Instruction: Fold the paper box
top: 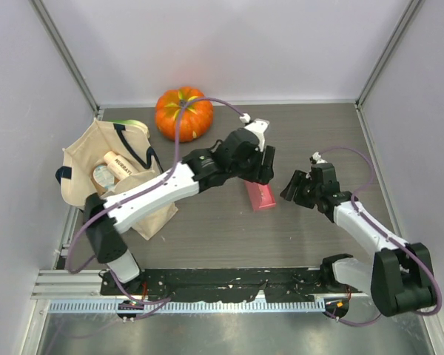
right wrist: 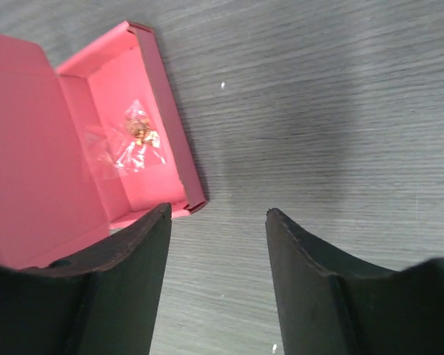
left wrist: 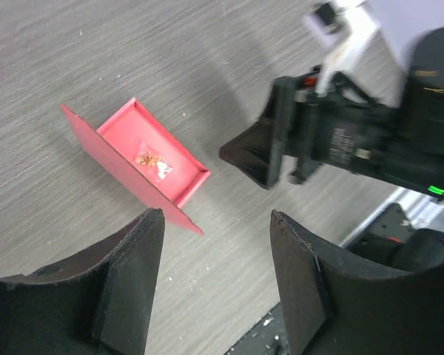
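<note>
Lying open — the paper box (right wrist: 31, 148) holds a clear packet (right wrist: 130, 139).

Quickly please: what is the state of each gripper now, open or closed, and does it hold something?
Left gripper: open, holding nothing.
Right gripper: open, holding nothing; the paper box lies free.

- The paper box (top: 261, 196) is pink-red card, creased into a shallow rectangular tray with low upright walls.
- Its lid flap stands open along one long side.
- A small clear packet (right wrist: 133, 137) of golden bits lies inside it.
- It rests flat on the tabletop (top: 229, 237), nearer than the pumpkin (top: 183, 113), to its right and well apart from it.
</note>
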`<state>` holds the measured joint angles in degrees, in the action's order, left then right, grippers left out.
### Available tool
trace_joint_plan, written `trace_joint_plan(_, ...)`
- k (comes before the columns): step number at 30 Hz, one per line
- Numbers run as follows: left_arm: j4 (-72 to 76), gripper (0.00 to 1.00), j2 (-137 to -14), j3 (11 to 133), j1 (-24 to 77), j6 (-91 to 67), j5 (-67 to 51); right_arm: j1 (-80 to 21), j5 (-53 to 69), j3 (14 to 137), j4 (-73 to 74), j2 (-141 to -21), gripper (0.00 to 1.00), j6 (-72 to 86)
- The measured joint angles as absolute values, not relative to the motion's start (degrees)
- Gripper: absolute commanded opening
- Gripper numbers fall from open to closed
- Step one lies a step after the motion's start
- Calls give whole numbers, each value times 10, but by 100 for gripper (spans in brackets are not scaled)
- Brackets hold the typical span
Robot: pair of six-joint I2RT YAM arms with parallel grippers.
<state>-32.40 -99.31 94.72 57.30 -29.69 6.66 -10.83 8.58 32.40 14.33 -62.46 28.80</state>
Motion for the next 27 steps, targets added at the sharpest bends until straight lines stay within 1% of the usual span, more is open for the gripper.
trace_joint_plan(1,-319,63,-966,935,573,-298,63,-111,90,319,134,-639,48,287)
trace_joint_plan(3,-309,63,-913,905,573,-299,64,-121,89,309,116,-664,41,284)
trace_joint_plan(4,-302,63,-888,886,573,-299,65,-129,85,305,107,-673,33,283)
trace_joint_plan(5,-299,63,-864,866,573,-299,70,-139,79,302,98,-683,29,281)
trace_joint_plan(7,-298,63,-825,825,573,-300,82,-157,62,300,82,-704,27,277)
trace_joint_plan(10,-304,64,-784,758,573,-302,110,-185,32,300,60,-738,27,276)
trace_joint_plan(14,-321,64,-748,658,573,-314,145,-257,-11,301,21,-768,27,294)
trace_joint_plan(18,-346,65,-711,574,573,-336,176,-366,8,288,-53,-775,32,367)
trace_joint_plan(21,-356,65,-666,534,573,-355,199,-416,41,278,-108,-763,41,406)
trace_joint_plan(22,-359,65,-648,523,573,-361,209,-420,43,280,-110,-753,52,407)
trace_joint_plan(23,-360,66,-630,515,572,-371,218,-416,37,284,-101,-741,57,406)
trace_joint_plan(25,-358,68,-600,503,570,-384,230,-396,13,300,-72,-715,64,387)
trace_joint_plan(27,-354,70,-587,497,568,-391,236,-366,-4,328,-37,-703,67,352)
